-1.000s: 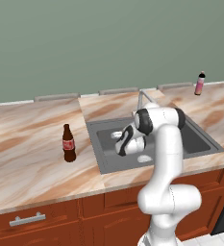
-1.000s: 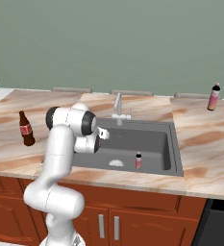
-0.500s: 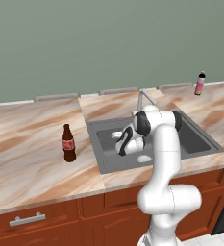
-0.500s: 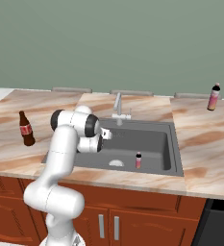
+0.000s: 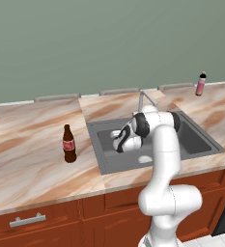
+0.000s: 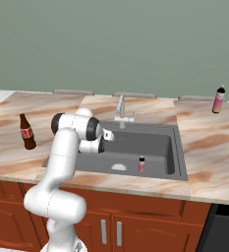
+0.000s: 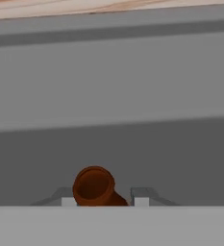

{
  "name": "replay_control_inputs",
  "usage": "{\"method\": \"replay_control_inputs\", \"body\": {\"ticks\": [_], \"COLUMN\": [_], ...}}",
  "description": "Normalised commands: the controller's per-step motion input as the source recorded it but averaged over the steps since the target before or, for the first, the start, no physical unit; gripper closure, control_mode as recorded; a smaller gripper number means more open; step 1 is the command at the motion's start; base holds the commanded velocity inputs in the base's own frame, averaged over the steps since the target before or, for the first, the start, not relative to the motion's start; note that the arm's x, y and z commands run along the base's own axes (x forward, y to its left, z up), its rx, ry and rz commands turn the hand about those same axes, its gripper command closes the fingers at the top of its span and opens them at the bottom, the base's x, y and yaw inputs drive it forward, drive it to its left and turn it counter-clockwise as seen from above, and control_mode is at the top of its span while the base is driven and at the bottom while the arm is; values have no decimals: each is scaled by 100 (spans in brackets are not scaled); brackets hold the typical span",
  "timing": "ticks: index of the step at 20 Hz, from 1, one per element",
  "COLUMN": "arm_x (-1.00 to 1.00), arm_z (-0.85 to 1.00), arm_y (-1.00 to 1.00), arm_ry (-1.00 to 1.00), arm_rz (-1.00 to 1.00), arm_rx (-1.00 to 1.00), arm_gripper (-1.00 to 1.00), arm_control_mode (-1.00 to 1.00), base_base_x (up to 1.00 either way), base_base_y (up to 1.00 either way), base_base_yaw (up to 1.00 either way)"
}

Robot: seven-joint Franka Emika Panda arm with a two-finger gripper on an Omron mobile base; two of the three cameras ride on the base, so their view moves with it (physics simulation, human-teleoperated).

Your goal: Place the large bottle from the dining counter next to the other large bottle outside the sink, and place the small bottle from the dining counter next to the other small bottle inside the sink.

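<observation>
My gripper (image 7: 104, 198) is low inside the grey sink (image 5: 201, 141), pointing at one of its walls. It is shut on the small bottle (image 7: 94, 186), whose dark brown top sits tilted between the two fingertips. From the left base view the gripper (image 5: 117, 144) is in the left half of the basin. A small pink bottle (image 6: 141, 164) stands upright on the sink floor near the front. The tall dark brown bottle with a red label (image 5: 69, 144) stands on the counter left of the sink. A slim pink-to-yellow bottle with a black cap (image 5: 201, 84) stands at the counter's back right.
A curved silver faucet (image 5: 142, 99) rises behind the basin. The marbled counter (image 5: 32, 154) runs on both sides of the sink, with wood cabinets and a drawer handle (image 5: 28, 221) below. A grey-green wall closes the back.
The hand has shifted slightly within the sink. The bottles on the counter and the pink one in the basin have not moved.
</observation>
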Motion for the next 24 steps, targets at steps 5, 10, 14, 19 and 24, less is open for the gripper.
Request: {"method": "replay_control_inputs", "body": {"ticks": [5, 10, 14, 19, 24], "arm_x": [2, -4, -13, -11, 0], "arm_z": [-35, -26, -27, -23, -19], "arm_y": [0, 0, 0, 0, 0], "arm_ry": [0, 0, -1, -1, 0], "arm_rz": [0, 0, 0, 0, 0], "arm_rx": [-2, -1, 0, 0, 0], "arm_gripper": [100, 100, 100, 100, 100], "arm_control_mode": [-100, -100, -100, -100, -100], "base_base_x": [0, 0, 0, 0, 0], "base_base_y": [0, 0, 0, 0, 0], "base_base_yaw": [0, 0, 0, 0, 0]}}
